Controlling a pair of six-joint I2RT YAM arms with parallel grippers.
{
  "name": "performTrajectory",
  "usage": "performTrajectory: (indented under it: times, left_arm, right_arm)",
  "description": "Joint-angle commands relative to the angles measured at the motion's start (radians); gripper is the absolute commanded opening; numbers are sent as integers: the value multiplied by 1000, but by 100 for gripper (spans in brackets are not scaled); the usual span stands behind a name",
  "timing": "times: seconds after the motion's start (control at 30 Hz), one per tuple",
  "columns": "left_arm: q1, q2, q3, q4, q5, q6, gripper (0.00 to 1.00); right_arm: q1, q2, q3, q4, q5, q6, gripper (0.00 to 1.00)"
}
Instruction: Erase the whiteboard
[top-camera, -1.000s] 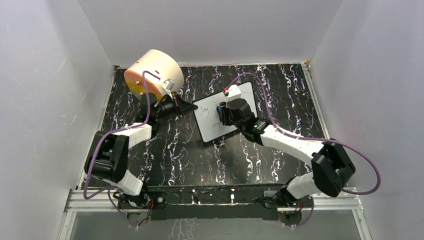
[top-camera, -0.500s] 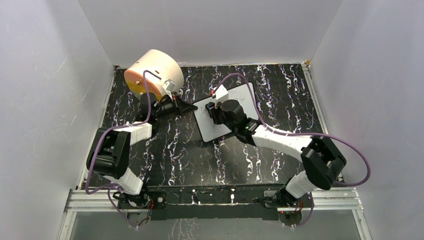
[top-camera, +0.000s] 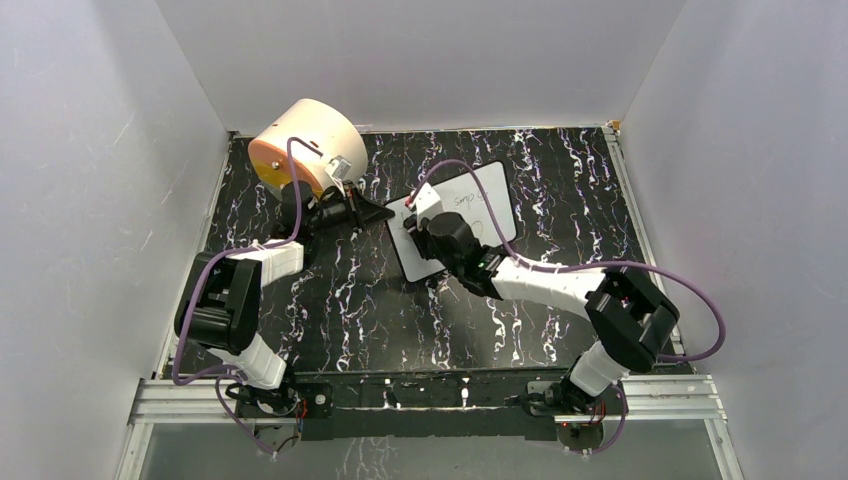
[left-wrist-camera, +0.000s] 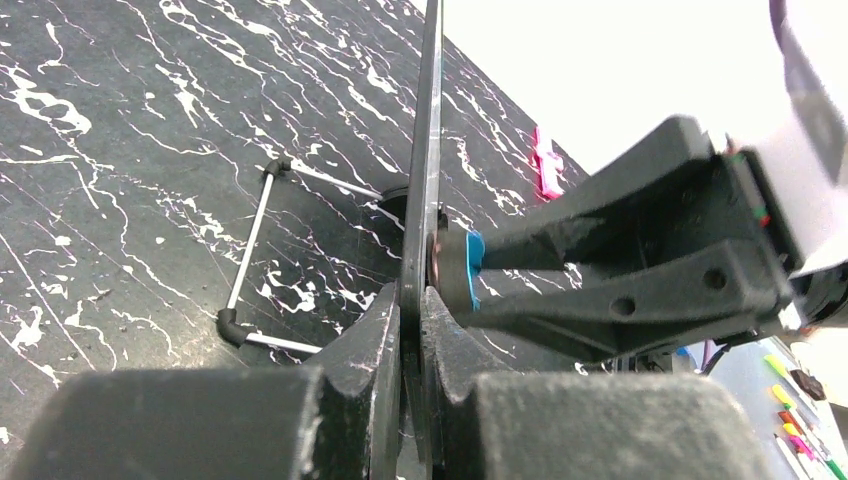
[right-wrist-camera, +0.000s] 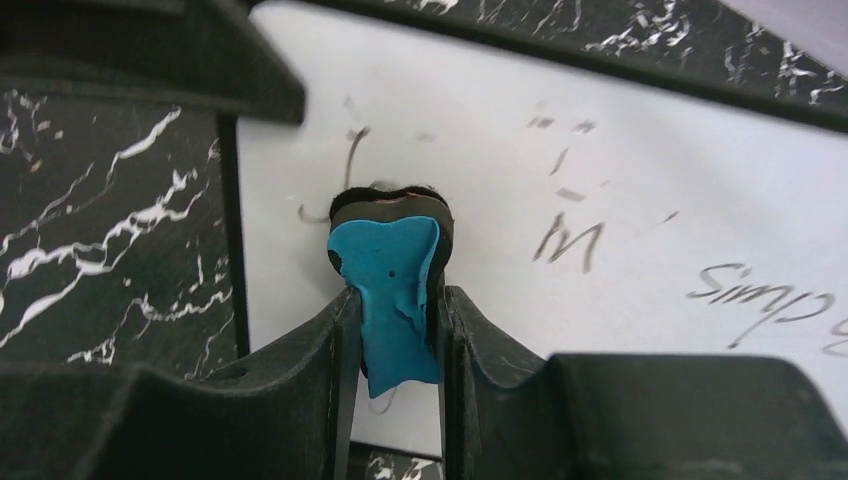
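Note:
The whiteboard (top-camera: 482, 208) lies tilted on the black marbled table, with handwriting still on its right part. My left gripper (top-camera: 381, 213) is shut on the board's left edge; in the left wrist view the board (left-wrist-camera: 426, 140) stands edge-on between the jaws (left-wrist-camera: 412, 305). My right gripper (top-camera: 411, 222) is over the board's left end, shut on a blue and black eraser (right-wrist-camera: 393, 285). The eraser presses on the white surface (right-wrist-camera: 620, 170) beside faint strokes. The eraser also shows in the left wrist view (left-wrist-camera: 461, 274), against the board.
A large cream cylinder with an orange face (top-camera: 300, 146) lies at the back left, just behind my left arm. The board's thin wire stand (left-wrist-camera: 255, 250) rests on the table under it. White walls close in the table on three sides.
My right gripper has swept the eraser leftward across the board, from its middle to its left end. Writing on the left part is mostly gone. The left gripper has held still.

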Motion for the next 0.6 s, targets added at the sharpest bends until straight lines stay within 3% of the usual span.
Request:
performTrajectory:
  times: [0.0,0.17,0.57]
  left_arm:
    - [-18,-1,24,-48,56,75,0]
    - [-19,1,23,-66,56,85,0]
    - [-34,9,28,-97,58,96,0]
  right_arm:
    - [16,-20,-70,27,-44,6,17]
    - [11,-37,-64,8,7,2,17]
    - [-35,76,255,-164,108,35,17]
